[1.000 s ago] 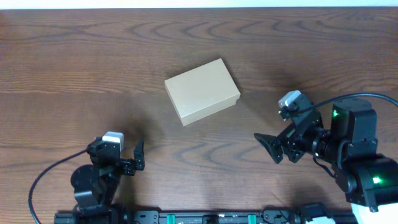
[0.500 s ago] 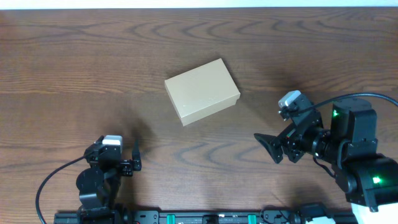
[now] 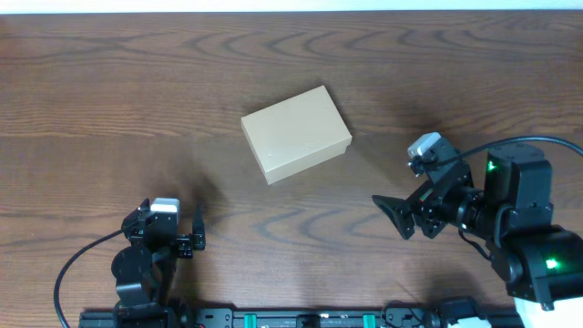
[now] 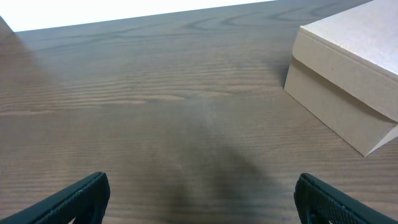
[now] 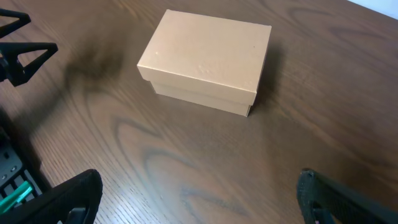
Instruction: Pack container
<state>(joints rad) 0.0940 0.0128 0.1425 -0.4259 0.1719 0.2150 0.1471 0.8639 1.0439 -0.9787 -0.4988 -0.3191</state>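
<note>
A plain tan cardboard container (image 3: 296, 134) is sitting shut on a dark wood-grain desk (image 3: 109, 82), its flat lid overlapping the walls w/ a crisp folded lip. The box is lying at a slant to the desk edges, its matte top showing a few faint marks and no print. Two black robot arms are standing on the near side of the container, both well apart from it. The left end effector (image 3: 199, 230) is hanging near-left of the container, fingers spread wide and gripping nothing. In its wrist cam the container (image 4: 348, 81) is filling the upper right corner, one sharp box corner pointing toward the lens, w/ bare desk btwn the two dark fingertips (image 4: 81, 199). The right end effector (image 3: 396, 216) is hovering near-right of the container, its wedge-shaped fingers likewise parted and empty. From the right wrist cam the container (image 5: 205, 59) is showing its whole rectangular lid and one long side wall, casting a soft shadow on the swirling grain.
</note>
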